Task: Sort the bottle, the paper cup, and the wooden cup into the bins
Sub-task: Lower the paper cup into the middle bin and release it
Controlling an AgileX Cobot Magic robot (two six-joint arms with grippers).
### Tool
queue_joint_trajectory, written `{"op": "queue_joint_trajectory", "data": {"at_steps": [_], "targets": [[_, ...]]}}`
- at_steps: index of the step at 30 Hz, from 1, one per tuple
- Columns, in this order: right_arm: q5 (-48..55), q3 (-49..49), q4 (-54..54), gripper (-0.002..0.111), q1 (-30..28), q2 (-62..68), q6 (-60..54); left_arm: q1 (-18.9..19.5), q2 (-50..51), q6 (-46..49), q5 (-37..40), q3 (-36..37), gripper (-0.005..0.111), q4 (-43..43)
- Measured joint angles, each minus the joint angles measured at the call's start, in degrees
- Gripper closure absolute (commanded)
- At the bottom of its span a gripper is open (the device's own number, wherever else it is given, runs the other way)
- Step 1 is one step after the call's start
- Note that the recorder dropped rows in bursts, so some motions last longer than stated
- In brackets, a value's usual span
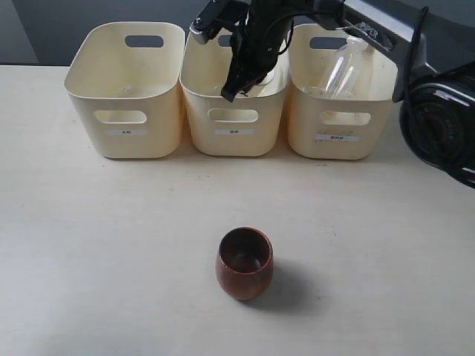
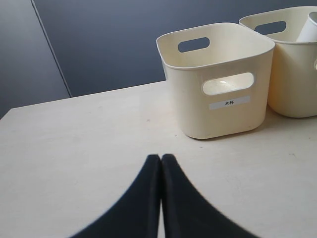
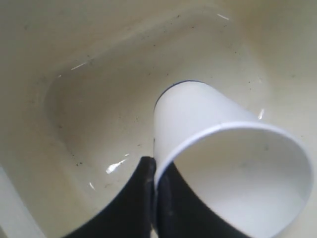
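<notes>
The dark brown wooden cup (image 1: 244, 263) stands upright on the table near the front, apart from both grippers. The clear bottle (image 1: 344, 67) leans inside the right bin (image 1: 340, 152). My right gripper (image 1: 236, 87) reaches across into the middle bin (image 1: 200, 111). In the right wrist view that gripper (image 3: 155, 166) is shut on the rim of the white paper cup (image 3: 198, 114), which tilts above the bin's floor (image 3: 99, 114). My left gripper (image 2: 161, 157) is shut on nothing, high over the table before the left bin (image 2: 188, 99); the paper cup (image 2: 308, 29) shows beyond it.
The left bin (image 1: 122, 100) holds nothing that I can see. The three bins stand side by side at the back of the table. A black arm base (image 1: 441, 122) sits at the right edge.
</notes>
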Motion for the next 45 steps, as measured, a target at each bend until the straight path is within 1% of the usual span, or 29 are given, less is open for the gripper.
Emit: {"op": "queue_joint_trajectory", "data": {"at_steps": [8,10,12,14,38,45], "targets": [[-1.9,-0.1,0.3,0.109,0.0,1.5,-0.7,0.0,0.0,0.0,0.0,0.0,0.107,0.0],[-1.9,-0.1,1.4,0.101,0.0,1.5,-0.7,0.0,0.0,0.0,0.0,0.0,0.107,0.0],[-1.9,-0.1,2.7,0.089,0.0,1.5,-0.7,0.0,0.0,0.0,0.0,0.0,0.107,0.0],[-1.9,-0.1,3.4,0.086,0.0,1.5,-0.7,0.0,0.0,0.0,0.0,0.0,0.107,0.0],[-1.7,-0.1,4.5,0.086,0.0,1.4,-0.4,0.0,0.0,0.0,0.0,0.0,0.107,0.0],[2.1,-0.1,4.4,0.086,0.0,-4.7,0.7,0.0,0.0,0.0,0.0,0.0,0.107,0.0]]}}
